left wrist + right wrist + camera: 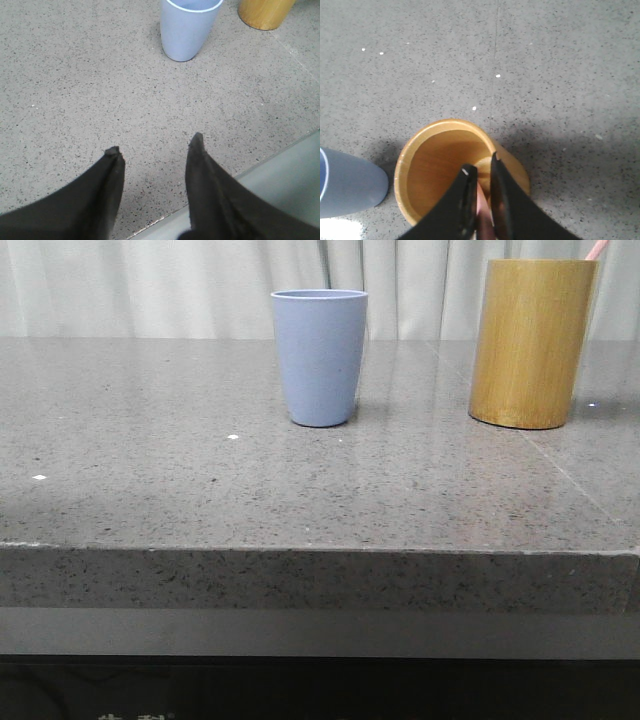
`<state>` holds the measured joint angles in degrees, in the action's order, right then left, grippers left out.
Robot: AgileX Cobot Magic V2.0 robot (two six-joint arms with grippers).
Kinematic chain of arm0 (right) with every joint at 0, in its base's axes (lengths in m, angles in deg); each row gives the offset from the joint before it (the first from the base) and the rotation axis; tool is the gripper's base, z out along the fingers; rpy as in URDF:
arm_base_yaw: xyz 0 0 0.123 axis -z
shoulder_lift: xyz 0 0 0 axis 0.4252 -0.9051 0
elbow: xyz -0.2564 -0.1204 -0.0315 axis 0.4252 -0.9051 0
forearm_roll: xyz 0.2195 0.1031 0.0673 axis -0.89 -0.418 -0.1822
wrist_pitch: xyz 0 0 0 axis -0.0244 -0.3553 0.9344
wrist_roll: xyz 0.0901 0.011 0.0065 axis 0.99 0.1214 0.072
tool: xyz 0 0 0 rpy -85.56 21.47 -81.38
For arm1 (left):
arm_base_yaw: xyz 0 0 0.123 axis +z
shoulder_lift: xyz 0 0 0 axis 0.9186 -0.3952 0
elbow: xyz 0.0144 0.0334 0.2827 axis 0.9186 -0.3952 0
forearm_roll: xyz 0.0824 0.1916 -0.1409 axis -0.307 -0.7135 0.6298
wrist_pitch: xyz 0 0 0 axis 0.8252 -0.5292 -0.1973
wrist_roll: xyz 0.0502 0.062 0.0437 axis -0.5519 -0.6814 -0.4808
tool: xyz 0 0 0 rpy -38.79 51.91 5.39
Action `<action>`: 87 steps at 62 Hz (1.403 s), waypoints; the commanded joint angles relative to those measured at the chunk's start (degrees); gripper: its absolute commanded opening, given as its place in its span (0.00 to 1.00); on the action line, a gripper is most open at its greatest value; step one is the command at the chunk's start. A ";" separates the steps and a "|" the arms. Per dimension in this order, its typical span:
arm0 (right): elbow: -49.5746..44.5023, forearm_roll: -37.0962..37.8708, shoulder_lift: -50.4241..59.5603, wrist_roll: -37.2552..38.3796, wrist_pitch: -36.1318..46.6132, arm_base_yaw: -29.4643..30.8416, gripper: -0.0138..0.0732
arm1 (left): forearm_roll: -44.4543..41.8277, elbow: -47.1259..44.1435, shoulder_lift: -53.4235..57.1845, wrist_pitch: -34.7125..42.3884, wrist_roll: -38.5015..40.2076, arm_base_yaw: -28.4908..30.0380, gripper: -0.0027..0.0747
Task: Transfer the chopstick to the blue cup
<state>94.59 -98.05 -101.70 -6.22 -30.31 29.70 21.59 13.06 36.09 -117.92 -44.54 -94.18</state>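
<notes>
The pale blue cup [320,355] stands upright at the back middle of the grey stone table. To its right stands a taller tan bamboo holder [530,340], with the pink chopstick's tip [597,249] poking out of its top. In the right wrist view my right gripper [481,165] hangs over the holder's mouth [435,165], shut on the chopstick [482,207], which runs down between the two fingers into the holder. The blue cup [345,185] is right beside the holder. My left gripper [155,143] is open above bare table near the front edge, well short of the cup [187,30].
The table's front edge [320,548] drops to a lower grey ledge [285,175] just beside my left fingers. A seam in the stone [570,475] runs forward from the holder. White curtains close off the back.
</notes>
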 commanded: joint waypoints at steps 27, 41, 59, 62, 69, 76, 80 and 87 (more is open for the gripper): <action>8.54 -0.88 2.25 -4.76 -2.18 0.53 0.14 | 0.44 1.45 0.83 3.99 0.44 0.24 0.43; 21.85 -0.16 2.31 -6.76 -9.74 0.53 0.14 | 0.44 1.45 0.83 3.99 0.44 0.24 0.43; 37.11 2.42 2.31 -6.81 -19.55 -0.91 0.12 | 0.44 1.45 0.83 3.99 0.44 0.24 0.43; 37.76 2.42 2.31 -7.61 -19.37 -2.65 0.12 | 0.44 1.45 0.83 3.99 0.44 0.24 0.43; 37.77 2.37 1.94 -9.70 -18.06 -9.93 0.12 | 0.44 1.45 0.83 3.99 0.44 0.24 0.43; 37.78 2.85 0.68 -11.08 -15.68 -17.49 0.12 | 0.44 1.45 0.83 3.99 0.44 0.24 0.43; 37.78 5.03 -0.64 -11.63 -14.44 -21.89 0.12 | 0.44 1.45 0.83 4.08 0.44 0.24 0.43; 37.78 10.22 -2.70 -11.63 -14.36 -26.86 0.12 | 0.44 1.45 0.83 4.08 0.44 0.24 0.43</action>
<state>130.76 -91.16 -104.84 -17.02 -49.05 5.79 21.59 13.06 36.09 -117.79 -44.54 -94.18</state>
